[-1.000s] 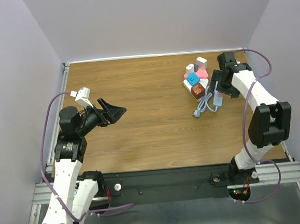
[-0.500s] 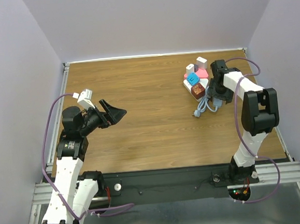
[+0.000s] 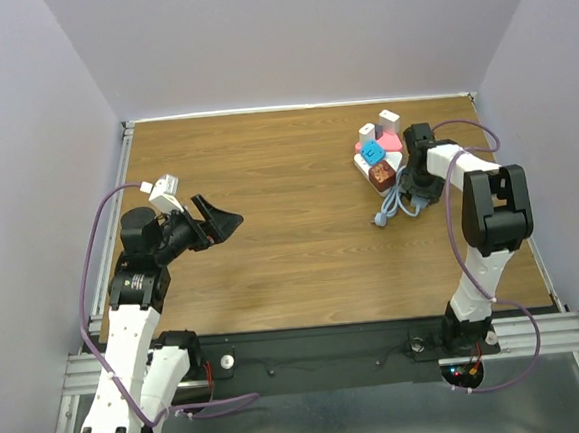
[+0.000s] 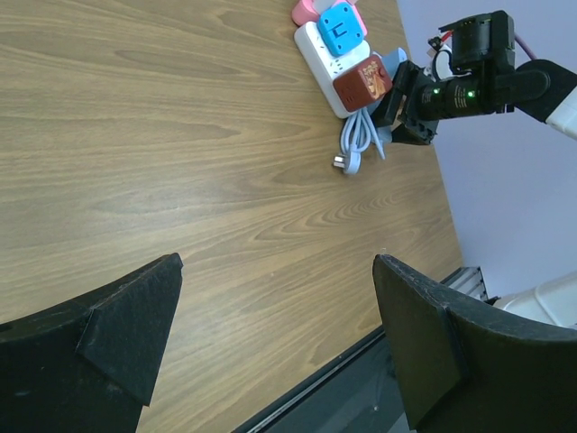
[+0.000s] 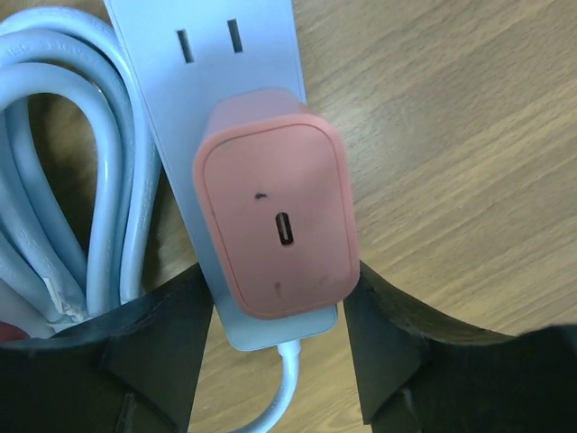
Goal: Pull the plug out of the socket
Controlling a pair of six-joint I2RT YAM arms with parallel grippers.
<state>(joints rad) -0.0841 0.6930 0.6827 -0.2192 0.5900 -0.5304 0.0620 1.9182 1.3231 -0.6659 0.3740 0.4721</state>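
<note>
Grasp stage: salmon-pink rounded plastic plug [image 5: 275, 225] seated in light-blue power strip [image 5: 270, 63], far right. Right gripper [image 5: 275, 307] part-open astride it, contact unclear; left gripper [image 4: 275, 298] wide, empty. Next: clamp, pull straight off.

No word, brand or number can be read in any view. In the left wrist view, the blue adapter [image 4: 341, 22] carries a white mark like a squared U on its top face. The brown adapter [image 4: 363, 79] beside it bears pale print too small to read. The pink charger [image 5: 275, 216] shows only tiny dark specks.
</note>
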